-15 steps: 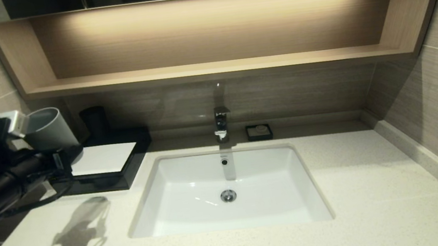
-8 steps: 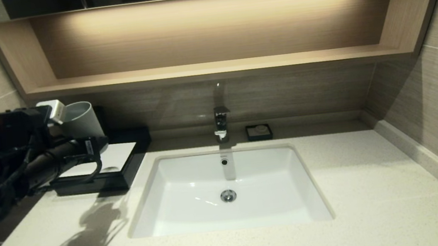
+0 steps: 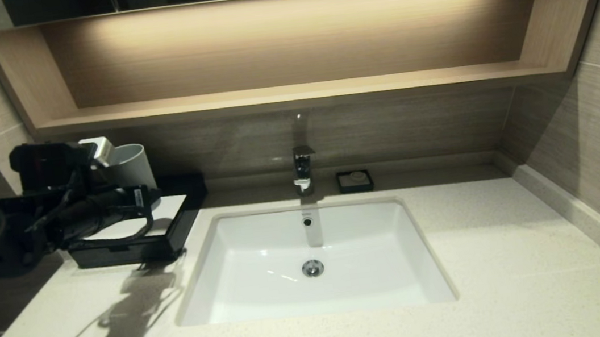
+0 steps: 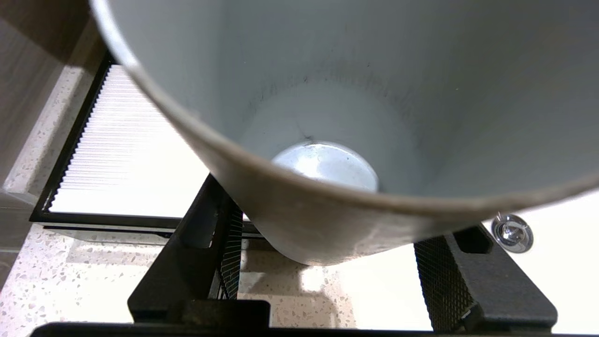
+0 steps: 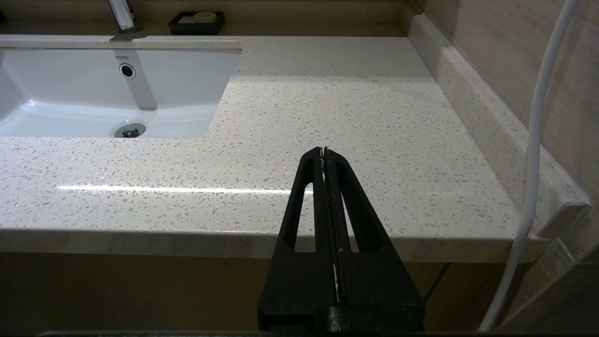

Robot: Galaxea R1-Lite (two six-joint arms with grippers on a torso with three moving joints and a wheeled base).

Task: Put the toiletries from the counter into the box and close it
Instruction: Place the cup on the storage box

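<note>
At left of frame, the left claw (image 3: 135, 203) grips the rigid, smooth grey tumbler (image 3: 131, 166) by its wall above the box (image 3: 132, 249); right claw (image 5: 324, 154) pinched closed, idle.

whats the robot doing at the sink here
The left pincer grips a grey tumbler cup, holding it tilted over the black box with the white top, at the back left of the counter. The right pincer is parked, shut, off the counter's front edge. No toiletries are in view.
</note>
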